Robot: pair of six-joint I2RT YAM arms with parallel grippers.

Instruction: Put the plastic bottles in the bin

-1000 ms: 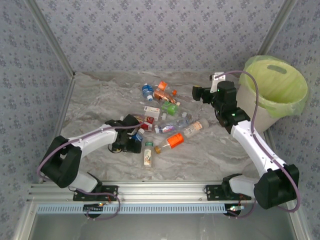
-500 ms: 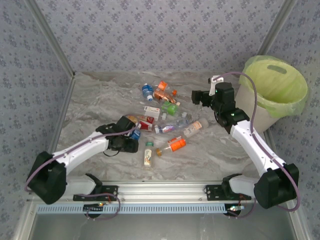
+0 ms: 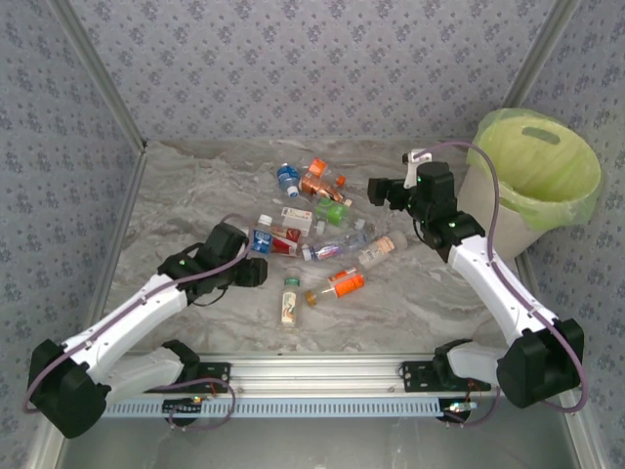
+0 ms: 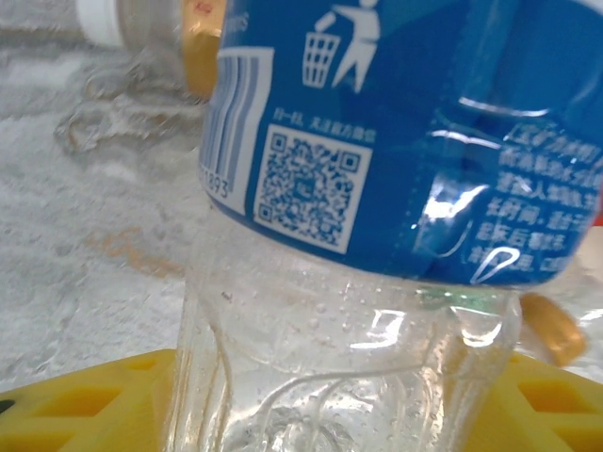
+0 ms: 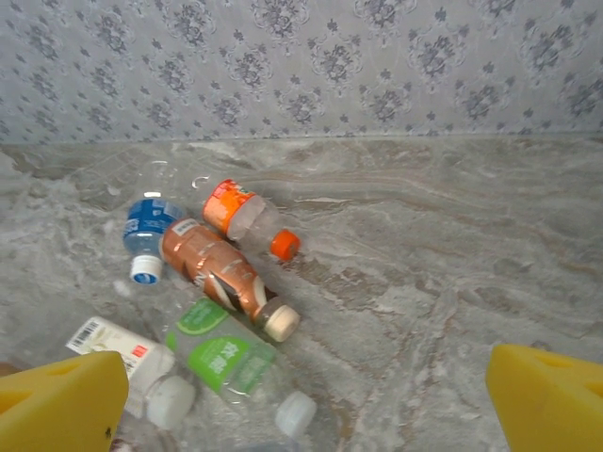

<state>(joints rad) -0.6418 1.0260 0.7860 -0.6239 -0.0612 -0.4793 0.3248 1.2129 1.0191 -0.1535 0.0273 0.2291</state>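
Note:
Several plastic bottles (image 3: 317, 230) lie scattered mid-table. My left gripper (image 3: 256, 260) is shut on a blue-labelled bottle (image 3: 262, 238) with a white cap. In the left wrist view that bottle's (image 4: 377, 141) clear base stands between the yellow fingers (image 4: 85, 410), and the left gripper (image 4: 339, 419) presses both its sides. My right gripper (image 3: 375, 191) hangs open right of the far bottles, left of the bin (image 3: 491, 210). Left of the right gripper (image 5: 303, 407) lie a green-labelled bottle (image 5: 221, 360), a copper one (image 5: 219, 276), an orange one (image 5: 243, 217) and a blue one (image 5: 147, 235).
The cream bin with its lime-green bag (image 3: 547, 156) stands at the far right corner. Patterned walls close the table at the back and sides. An orange-labelled bottle (image 3: 344, 283) and a green-capped bottle (image 3: 289, 303) lie nearest the arms.
My left gripper has closed on the blue-labelled bottle and lifted it, the arm swinging out to the left. The right gripper has crept slightly left, still open.

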